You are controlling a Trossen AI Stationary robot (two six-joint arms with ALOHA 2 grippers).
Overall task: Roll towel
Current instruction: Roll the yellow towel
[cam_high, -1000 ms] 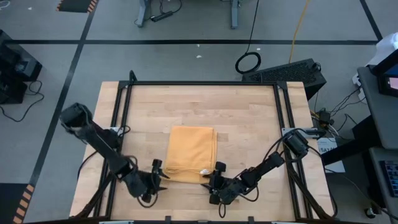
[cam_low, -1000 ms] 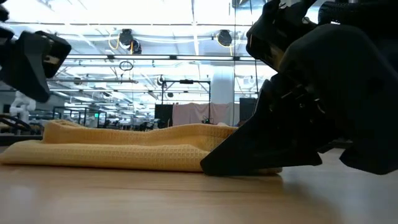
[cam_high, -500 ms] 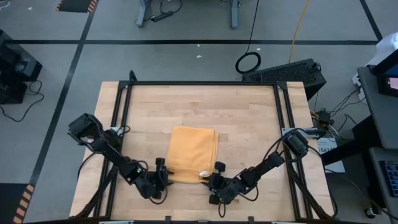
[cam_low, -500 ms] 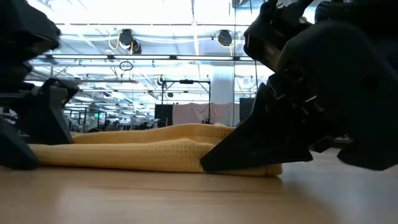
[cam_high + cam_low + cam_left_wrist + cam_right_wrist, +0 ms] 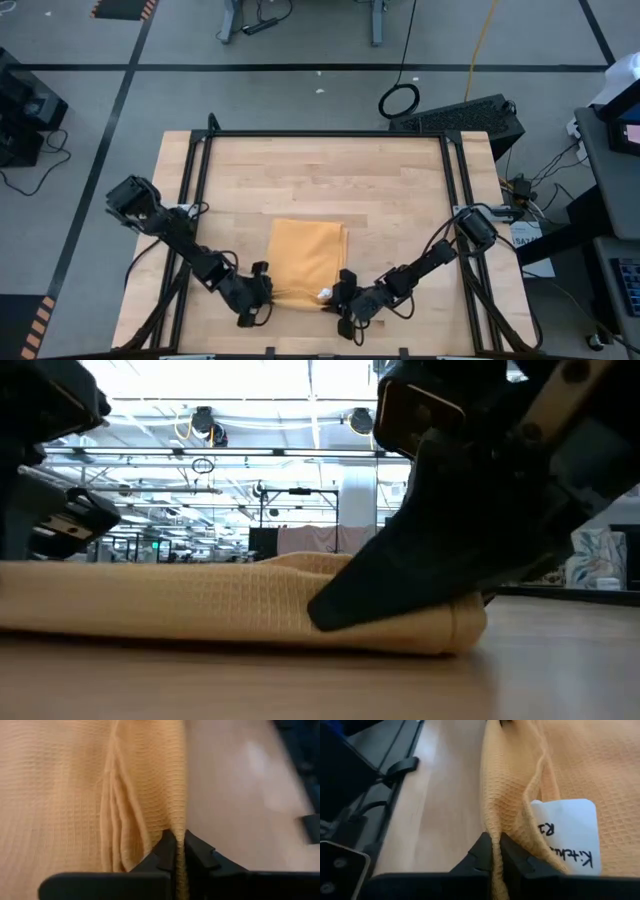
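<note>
On one table, two claws pinch one towel.

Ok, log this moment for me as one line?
step: grasp for roll | towel: folded flat on table | left gripper: shut on near left corner | right gripper: shut on near right corner by white tag
</note>
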